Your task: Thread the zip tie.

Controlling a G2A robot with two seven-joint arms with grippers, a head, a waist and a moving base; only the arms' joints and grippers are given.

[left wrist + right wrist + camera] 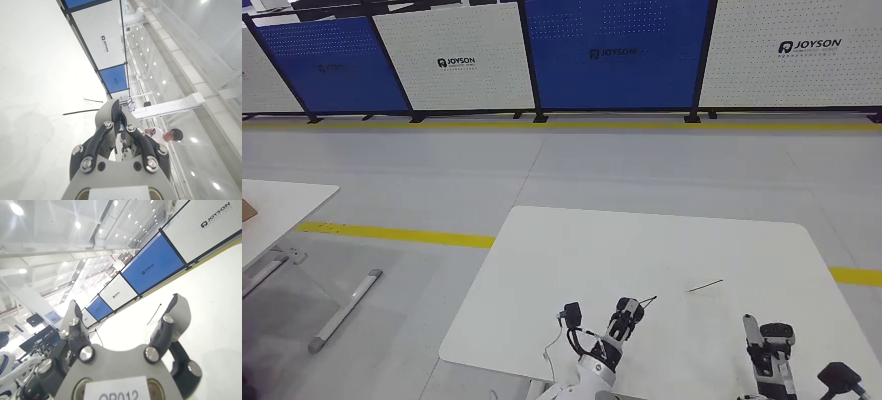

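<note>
The left pincer (119, 110) is squeezed shut on a thin black zip tie (81, 112). The tie's long end sticks out over the white tabletop (572, 250). The top view shows a second zip tie (704, 286) lying flat farther out, between the two pincers and touching neither. The right wrist view shows the right pincer (125, 300) wide open, holding nothing.
</note>
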